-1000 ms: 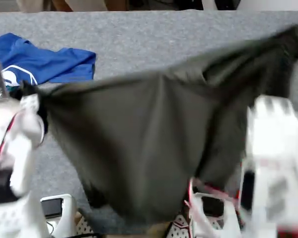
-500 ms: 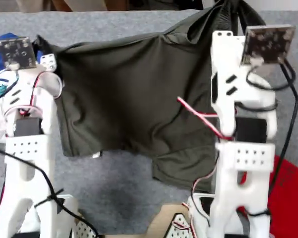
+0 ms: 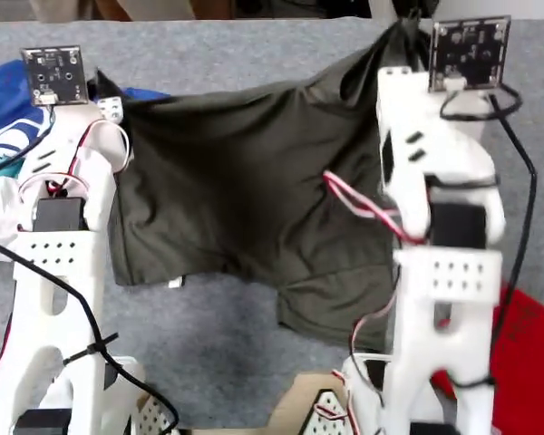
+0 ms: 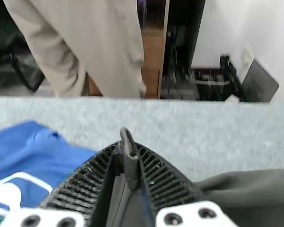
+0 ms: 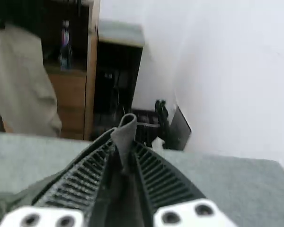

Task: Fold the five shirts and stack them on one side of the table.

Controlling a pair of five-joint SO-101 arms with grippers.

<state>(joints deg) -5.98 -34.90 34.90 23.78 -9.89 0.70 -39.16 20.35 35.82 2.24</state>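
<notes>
White printed arms point(image 3: 59, 272), red-white cables point(image 3: 363, 207), black ribbed jaws

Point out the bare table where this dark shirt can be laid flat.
Bare table runs along the far edge, beyond the dark shirt. A smaller patch lies nearer than its hem, between the left arm and right arm. Crowded: blue shirt far left, red cloth near right.
</notes>
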